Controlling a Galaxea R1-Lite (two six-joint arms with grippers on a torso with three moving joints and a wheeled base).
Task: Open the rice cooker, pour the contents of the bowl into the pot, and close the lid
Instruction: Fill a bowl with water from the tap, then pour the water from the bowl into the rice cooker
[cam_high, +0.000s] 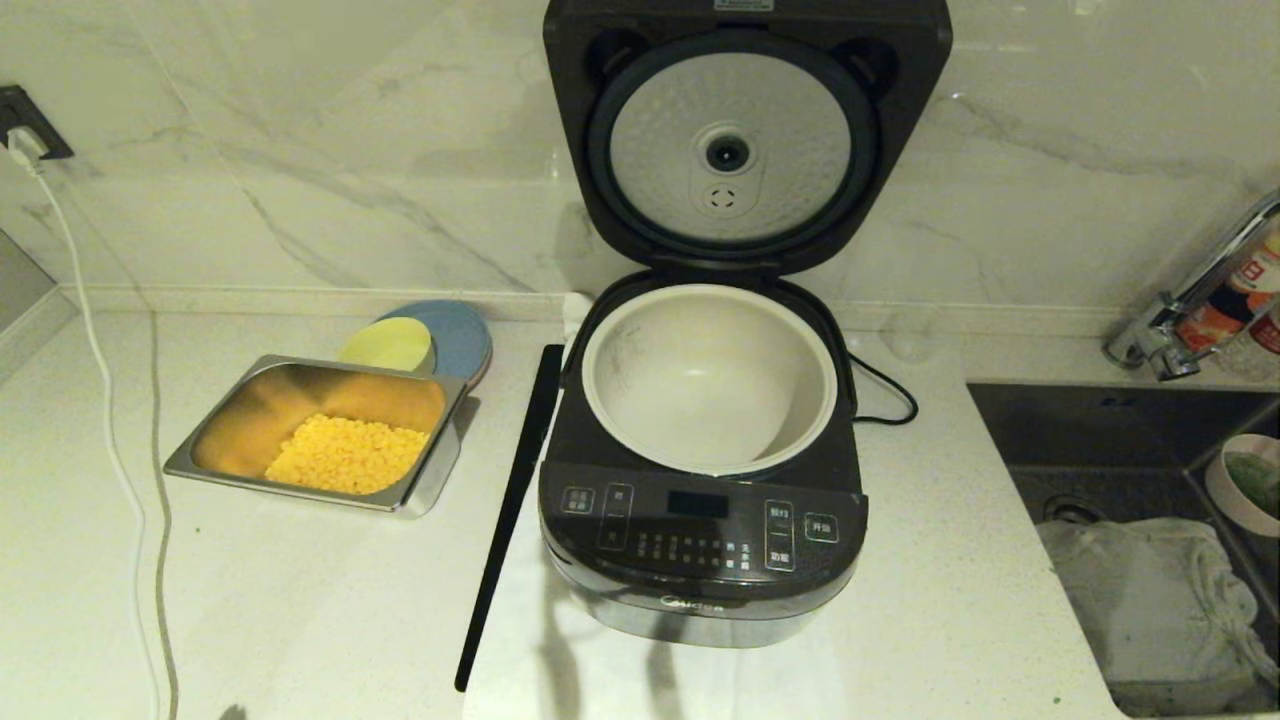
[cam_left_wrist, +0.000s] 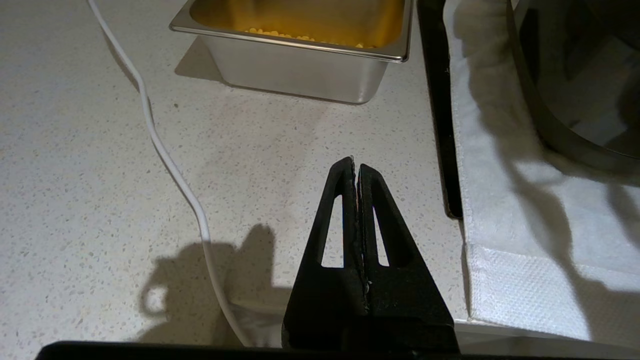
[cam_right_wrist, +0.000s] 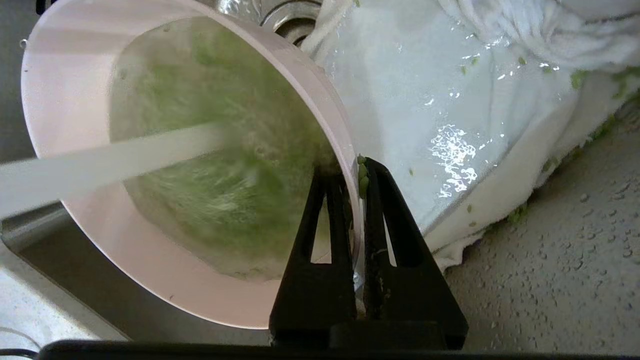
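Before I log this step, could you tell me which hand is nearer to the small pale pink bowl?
Right. The right hand is clamped on the small pale pink bowl's rim over the sink; the left hand hovers shut over the counter beside the steel tray.

Head looks down on counter (cam_high: 300, 600); wrists close.

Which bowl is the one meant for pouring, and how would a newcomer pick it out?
Start at the open rice cooker, then look to the sink on its right. The bowl is over that sink, its rim pinched in the right claw. It is pale pink with green bits inside, unlike the yellow-green bowl behind the corn tray.
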